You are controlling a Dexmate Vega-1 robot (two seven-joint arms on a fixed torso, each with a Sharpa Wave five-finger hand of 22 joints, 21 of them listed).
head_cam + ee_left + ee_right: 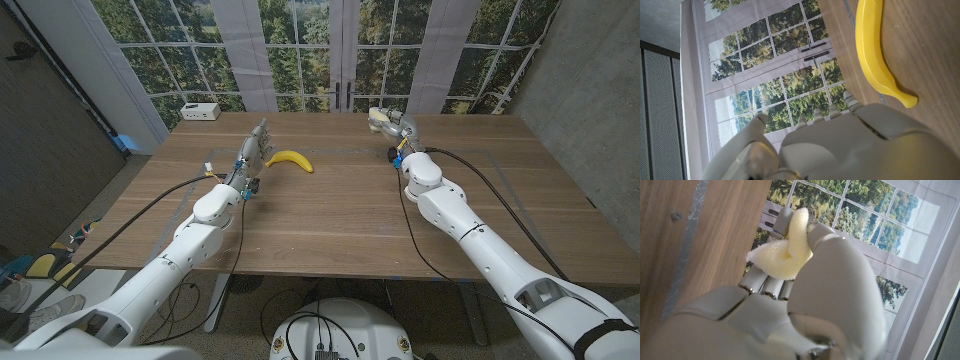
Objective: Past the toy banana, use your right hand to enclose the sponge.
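Note:
A yellow toy banana (pixel 291 160) lies on the wooden table (pixel 340 210), left of the middle; the left wrist view shows the banana (pixel 874 50) just beyond my left hand (pixel 840 145). My right hand (pixel 392 124) is at the far side of the table, right of the middle, and grips a pale yellow sponge (pixel 378 118). In the right wrist view the sponge (pixel 785 250) is squeezed and folded between the fingers (pixel 825 260). My left hand (pixel 256 145) stands beside the banana with fingers stretched out, holding nothing.
A small white box (pixel 200 111) sits at the table's far left corner. Windows and a glass door stand behind the table. Cables run along both arms. Tape lines mark the tabletop.

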